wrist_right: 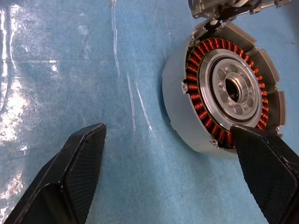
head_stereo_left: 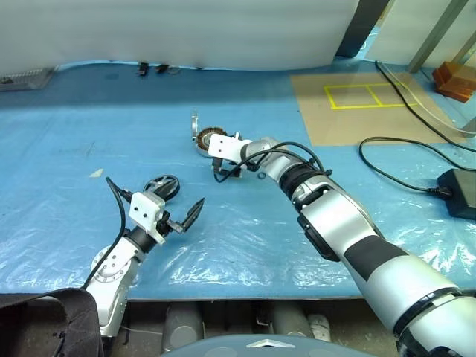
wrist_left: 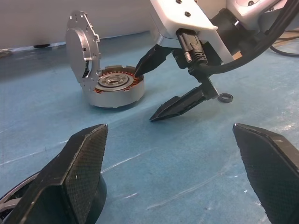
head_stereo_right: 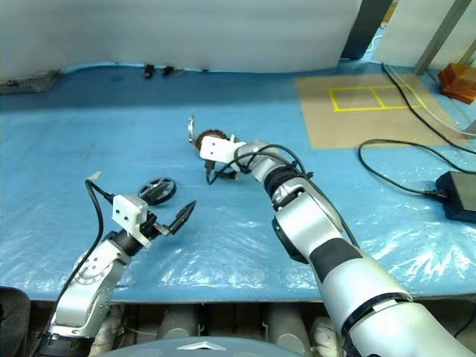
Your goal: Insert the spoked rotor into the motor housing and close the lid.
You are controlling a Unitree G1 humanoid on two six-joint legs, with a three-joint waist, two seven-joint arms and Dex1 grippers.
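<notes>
The squat round metal motor housing (wrist_right: 224, 88) with copper windings sits on the blue plastic sheet (head_stereo_left: 245, 238), its silvery disc lid (wrist_left: 81, 58) hinged upright. The right gripper (wrist_left: 161, 88) hangs spread, one finger over the rim. At eight o'clock, the dark-rimmed spoked rotor (head_stereo_left: 162, 186) lies beside the spread, empty left gripper (head_stereo_left: 187, 216).

Robotics lab or workshop test bay. Counter (head_stereo_left: 67, 141) draped in crinkled blue plastic sheeting, backed by a white curtain (head_stereo_left: 178, 30). Brown board (head_stereo_left: 349, 123) marked with yellow tape rectangles (head_stereo_left: 368, 95) at far right. Black cables (head_stereo_left: 401, 160) trailing to a black power brick (head_stereo_left: 457, 192). Orange blocks (head_stereo_left: 454, 80) and metal framing (head_stereo_left: 439, 33) in the corner. Open motor housing (wrist_left: 112, 86) with copper windings lying on the sheeting.
</notes>
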